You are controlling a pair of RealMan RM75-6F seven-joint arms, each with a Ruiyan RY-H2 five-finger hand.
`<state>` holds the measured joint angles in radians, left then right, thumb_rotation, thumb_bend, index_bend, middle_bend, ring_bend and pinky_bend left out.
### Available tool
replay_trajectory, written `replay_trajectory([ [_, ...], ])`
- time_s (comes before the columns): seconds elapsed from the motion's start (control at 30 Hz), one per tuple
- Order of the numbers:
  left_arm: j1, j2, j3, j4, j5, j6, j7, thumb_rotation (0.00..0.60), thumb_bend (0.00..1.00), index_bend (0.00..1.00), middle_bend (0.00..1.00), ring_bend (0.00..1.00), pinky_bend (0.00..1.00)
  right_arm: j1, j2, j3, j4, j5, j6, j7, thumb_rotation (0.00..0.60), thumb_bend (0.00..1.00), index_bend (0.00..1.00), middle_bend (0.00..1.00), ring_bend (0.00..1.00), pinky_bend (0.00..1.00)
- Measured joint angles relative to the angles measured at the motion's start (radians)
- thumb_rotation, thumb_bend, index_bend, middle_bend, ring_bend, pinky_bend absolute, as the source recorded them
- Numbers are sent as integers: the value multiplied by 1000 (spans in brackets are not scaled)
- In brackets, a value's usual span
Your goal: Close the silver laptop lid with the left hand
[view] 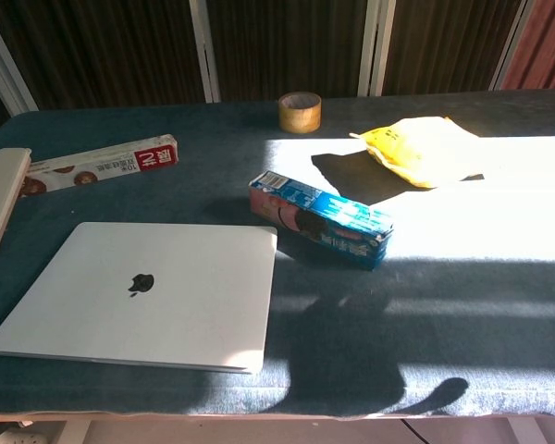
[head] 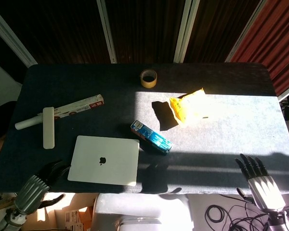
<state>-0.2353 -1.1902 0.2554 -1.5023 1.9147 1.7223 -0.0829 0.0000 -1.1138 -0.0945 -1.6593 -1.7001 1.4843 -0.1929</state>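
Nearest the robot, at the desk's (head: 231, 144) front edge, the left hand (head: 36, 184) hangs low, fingers loosely spread and holding nothing, its fingertips just short of the silver laptop (head: 104, 160). Just beyond and to the right of that hand, the laptop lies flat with its lid down. The closing step looks done; the next move would only be to pull the left hand clear. Far to the right, the right hand (head: 259, 179) hovers empty, fingers apart. Beyond the laptop lie a blue box (head: 151, 137), a white bar (head: 48, 127), a long carton (head: 62, 111), a yellow bag (head: 188, 105) and a tape roll (head: 149, 78).
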Motion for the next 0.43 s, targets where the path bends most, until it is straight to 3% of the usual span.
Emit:
replay_trajectory([
  [0.23, 238, 27, 11, 9, -134, 125, 6, 600, 178, 0, 106, 5, 153, -1, -11, 2, 0, 1, -3, -27, 600, 205, 0, 0, 0, 0],
  [0.43, 272, 28, -25, 22, -151, 147, 11, 600, 178, 0, 105, 3, 152, -5, -16, -2, 2, -9, 2, -35, 600, 205, 0, 0, 0, 0],
])
